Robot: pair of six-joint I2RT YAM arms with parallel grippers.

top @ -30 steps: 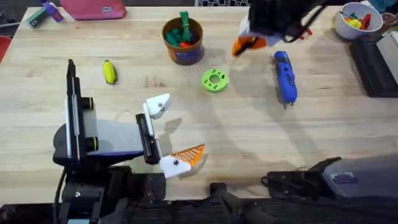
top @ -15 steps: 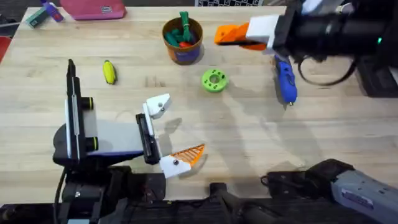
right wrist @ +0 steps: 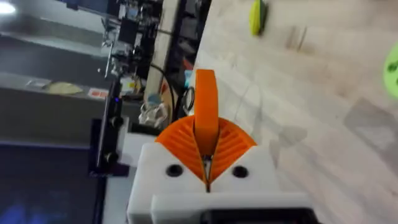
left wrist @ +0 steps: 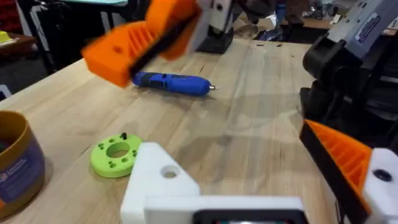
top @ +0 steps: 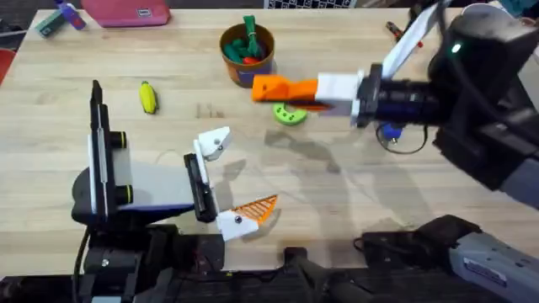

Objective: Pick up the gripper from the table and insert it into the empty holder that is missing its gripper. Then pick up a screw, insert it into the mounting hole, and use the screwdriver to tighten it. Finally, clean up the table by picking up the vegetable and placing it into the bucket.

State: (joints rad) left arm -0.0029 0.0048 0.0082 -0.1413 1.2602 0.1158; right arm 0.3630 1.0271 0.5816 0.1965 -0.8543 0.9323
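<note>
**Gripper tip clamped in the right arm's fingers, held above the table**

Overhead: the gripper [top: 271,87], an orange wedge, juts from the right gripper [top: 313,91], whose white blocks and orange pads are pressed together on it. The right arm reaches in from three o'clock, held above the table's [top: 337,194] centre. Just under the wedge, toward six o'clock, lies a green ring [top: 289,114], partly covered. The bucket [top: 248,55] stands at twelve o'clock of the wedge, with green and red toy pieces inside. The vegetable [top: 148,98] lies well apart at nine o'clock. Part of the screwdriver [top: 389,131] shows beneath the right arm. At seven o'clock the left gripper [top: 226,181] lies low, its fingers spread wide: the empty holder [top: 214,142] is the bare white block, and the other finger carries an orange ribbed pad [top: 256,208].

Left wrist: the empty holder [left wrist: 163,183] sits in the foreground with a round hole in its face, the orange pad [left wrist: 341,155] well apart from it. The green ring [left wrist: 115,154] lies just beyond the holder, the bucket's [left wrist: 18,165] wall at the edge. The gripper [left wrist: 140,38] hangs overhead, blurred, with the screwdriver [left wrist: 171,83] lying on the table behind it.

Right wrist: the right gripper's [right wrist: 206,163] two orange pads meet on the gripper [right wrist: 206,109], which stands up between them. The vegetable [right wrist: 257,17] lies far off on the wood.
</note>
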